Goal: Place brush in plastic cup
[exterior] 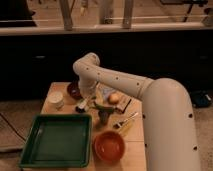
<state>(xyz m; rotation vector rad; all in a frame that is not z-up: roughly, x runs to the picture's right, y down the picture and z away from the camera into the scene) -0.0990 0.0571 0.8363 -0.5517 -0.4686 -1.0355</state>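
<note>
The brush (pixel 81 106), small with a dark head and a pale handle, is at the table's middle left, right under my gripper (pixel 85 99). The gripper hangs down from the white arm's wrist, just right of the white plastic cup (pixel 56 100), which stands upright near the table's left edge. In the picture, the brush's head is level with the cup's base and about a cup's width to its right. I cannot tell whether the brush is held or lying on the table.
A dark bowl (pixel 73 90) sits behind the gripper. A green tray (pixel 57 140) lies at the front left and an orange bowl (pixel 110 146) at the front. A green vegetable (pixel 103 115), yellow-handled utensils (pixel 125 121) and a round orange object (pixel 114 98) are to the right.
</note>
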